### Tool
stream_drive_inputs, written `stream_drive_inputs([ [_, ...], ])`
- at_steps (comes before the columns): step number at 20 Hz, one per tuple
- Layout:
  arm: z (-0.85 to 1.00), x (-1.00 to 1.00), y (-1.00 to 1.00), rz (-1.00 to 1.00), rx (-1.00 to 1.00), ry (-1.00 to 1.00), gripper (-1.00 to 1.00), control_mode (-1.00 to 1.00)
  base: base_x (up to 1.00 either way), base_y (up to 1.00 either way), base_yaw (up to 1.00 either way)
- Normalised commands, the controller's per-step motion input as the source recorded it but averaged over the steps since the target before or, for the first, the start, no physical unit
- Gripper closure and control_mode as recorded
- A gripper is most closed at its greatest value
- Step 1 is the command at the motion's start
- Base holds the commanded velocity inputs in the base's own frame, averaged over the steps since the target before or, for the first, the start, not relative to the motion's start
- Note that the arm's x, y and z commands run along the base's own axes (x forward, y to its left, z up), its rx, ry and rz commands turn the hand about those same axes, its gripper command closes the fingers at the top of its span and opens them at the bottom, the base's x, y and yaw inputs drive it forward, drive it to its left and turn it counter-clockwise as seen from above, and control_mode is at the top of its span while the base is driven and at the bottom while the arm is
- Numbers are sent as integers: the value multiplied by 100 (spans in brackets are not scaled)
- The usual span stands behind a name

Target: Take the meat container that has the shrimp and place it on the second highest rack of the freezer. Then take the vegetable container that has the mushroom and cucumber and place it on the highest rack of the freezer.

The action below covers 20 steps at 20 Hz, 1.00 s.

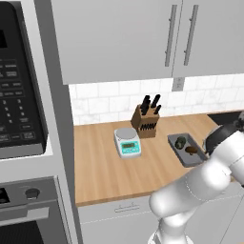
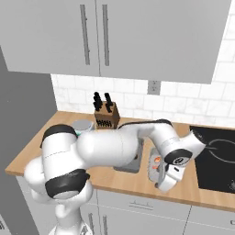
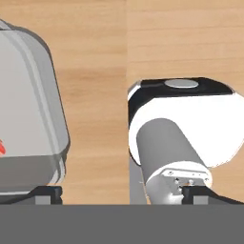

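Robot hand hangs over the shrimp tray on a wooden kitchen counter.

From the left: a digital scale (image 1: 127, 142), a knife block (image 1: 147, 117) at its one o'clock, then the vegetable container (image 1: 186, 149) with cucumber (image 1: 180, 142) and mushroom (image 1: 192, 150). The meat container (image 3: 28, 114) lies under the gripper (image 3: 121, 194), its shrimp (image 3: 2, 147) at nine o'clock; the fingers stand wide apart, gripping nothing.

We see bare wooden surface (image 1: 102, 176) at lower left of the left base view. Behind it, a scale (image 1: 127, 142) and knife block (image 1: 146, 121) stand close together. A grey tray (image 1: 187, 149) lies centre right, beside the robot's arm.
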Motion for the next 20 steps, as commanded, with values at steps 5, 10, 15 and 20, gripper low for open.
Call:
stream_drive_inputs([
  [5, -6, 27, -17, -6, -9, 0, -100, -100, 0, 0, 0],
  [10, -54, 16, -10, -1, -9, 0, -100, -100, 0, 0, 0],
  [15, -31, 40, -3, 0, -3, 0, -100, -100, 0, 0, 0],
  [20, -15, 11, -5, 0, 0, 0, -100, -100, 0, 0, 0],
])
